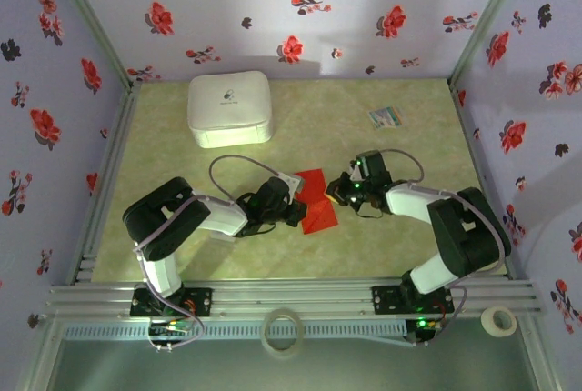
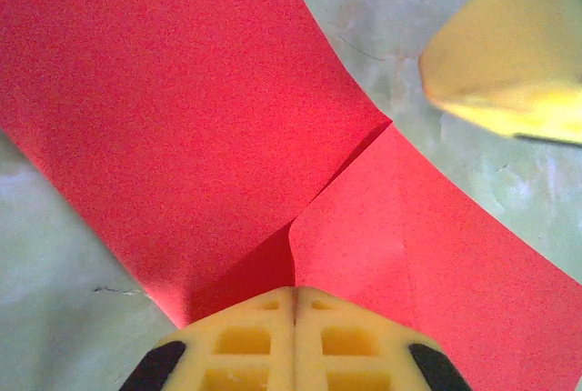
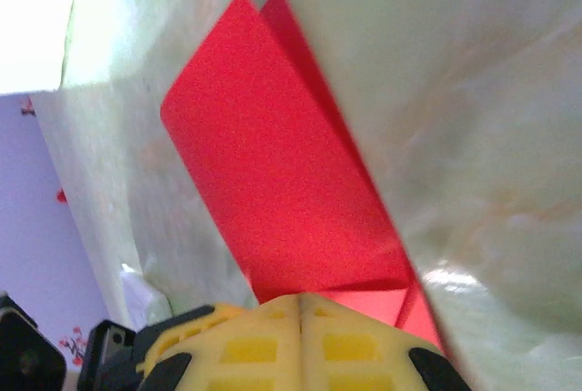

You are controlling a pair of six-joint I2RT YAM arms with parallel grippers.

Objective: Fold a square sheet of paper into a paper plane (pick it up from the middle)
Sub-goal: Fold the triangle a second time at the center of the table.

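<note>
The red square sheet of paper (image 1: pixel 316 200) lies folded on the green table between the two arms. In the left wrist view two red flaps (image 2: pixel 182 118) meet at a slanting seam that runs down to my left gripper (image 2: pixel 294 291). That gripper is shut, its tips resting on the paper's near edge (image 1: pixel 296 212). In the right wrist view the paper (image 3: pixel 273 164) stretches away as a long folded strip. My right gripper (image 3: pixel 299 297) is shut with its tips in the air just beside the strip, by a small folded corner (image 1: pixel 335 193). One right finger (image 2: pixel 509 64) hangs over bare table beside the paper.
A white box (image 1: pixel 229 109) stands at the back left. A small multicoloured card (image 1: pixel 386 117) lies at the back right, and a small white packet (image 1: pixel 291 177) sits by the left arm. Two tape rolls (image 1: pixel 283 332) (image 1: pixel 498 321) rest on the front rail. Flowered walls enclose the table.
</note>
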